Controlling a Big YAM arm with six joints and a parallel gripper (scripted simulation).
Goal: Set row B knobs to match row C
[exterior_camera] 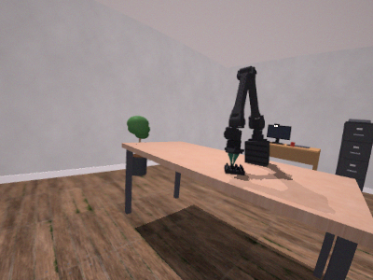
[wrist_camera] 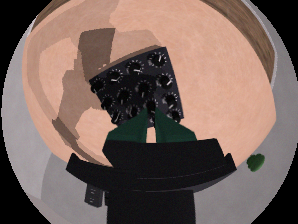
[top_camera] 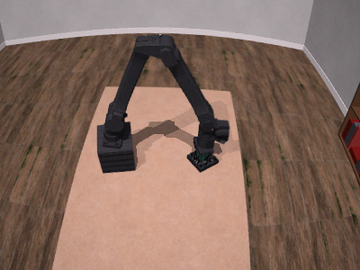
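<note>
End effector (wrist_camera: 152, 131) sits straight above the knob box (wrist_camera: 136, 91) on the counter (top_camera: 153, 216), green fingers pinched narrow on one inner knob; which knob, cannot tell. Turning axis runs vertical.

Gripper (wrist_camera: 152, 123) clamped on a knob box (wrist_camera: 136, 86) knob

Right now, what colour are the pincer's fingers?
Green fingers, shut on a knob of the black knob box; the wrist view shows it best.
</note>
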